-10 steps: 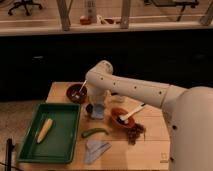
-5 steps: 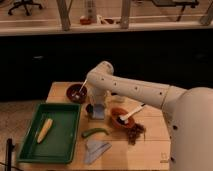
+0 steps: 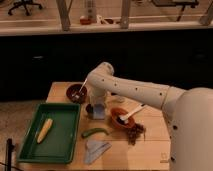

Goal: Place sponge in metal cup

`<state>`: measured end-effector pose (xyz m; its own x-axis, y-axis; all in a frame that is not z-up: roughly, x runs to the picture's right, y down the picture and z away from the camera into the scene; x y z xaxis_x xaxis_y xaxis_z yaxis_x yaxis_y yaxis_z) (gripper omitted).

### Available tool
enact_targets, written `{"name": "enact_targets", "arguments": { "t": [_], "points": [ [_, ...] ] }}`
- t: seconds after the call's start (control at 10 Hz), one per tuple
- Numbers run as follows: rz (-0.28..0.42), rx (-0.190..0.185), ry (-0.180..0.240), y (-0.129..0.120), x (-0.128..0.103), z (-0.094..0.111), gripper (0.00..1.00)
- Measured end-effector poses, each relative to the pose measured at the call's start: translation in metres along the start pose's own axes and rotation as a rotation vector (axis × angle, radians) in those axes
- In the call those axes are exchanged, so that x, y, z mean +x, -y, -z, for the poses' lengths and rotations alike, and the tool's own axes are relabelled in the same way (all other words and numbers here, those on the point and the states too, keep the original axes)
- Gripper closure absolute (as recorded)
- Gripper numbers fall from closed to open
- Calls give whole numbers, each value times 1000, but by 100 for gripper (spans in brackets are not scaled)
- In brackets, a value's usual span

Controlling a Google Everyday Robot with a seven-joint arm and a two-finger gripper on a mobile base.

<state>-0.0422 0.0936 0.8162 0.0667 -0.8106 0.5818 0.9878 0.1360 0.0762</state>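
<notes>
My gripper (image 3: 98, 104) hangs from the white arm over the middle of the wooden table (image 3: 150, 150). It is shut on the sponge (image 3: 99, 112), a small pale blue-grey block that sticks out below the fingers. The metal cup (image 3: 90, 108) shows as a small dark cup right at the sponge's left side, partly hidden by the gripper. I cannot tell whether the sponge touches the cup or the table.
A green tray (image 3: 60, 150) with a yellow corn cob (image 3: 45, 130) lies at the left. A dark bowl with a spoon (image 3: 77, 93) stands behind the cup. An orange bowl with a white spoon (image 3: 121, 119), a dark cluster (image 3: 135, 133), a green pepper (image 3: 95, 132) and a folded blue-grey cloth (image 3: 95, 148) lie nearby.
</notes>
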Motion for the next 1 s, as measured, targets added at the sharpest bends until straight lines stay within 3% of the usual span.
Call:
{"name": "enact_targets", "arguments": {
  "t": [1.0],
  "points": [
    [43,16,33,19,10,-2,100]
  ]
}}
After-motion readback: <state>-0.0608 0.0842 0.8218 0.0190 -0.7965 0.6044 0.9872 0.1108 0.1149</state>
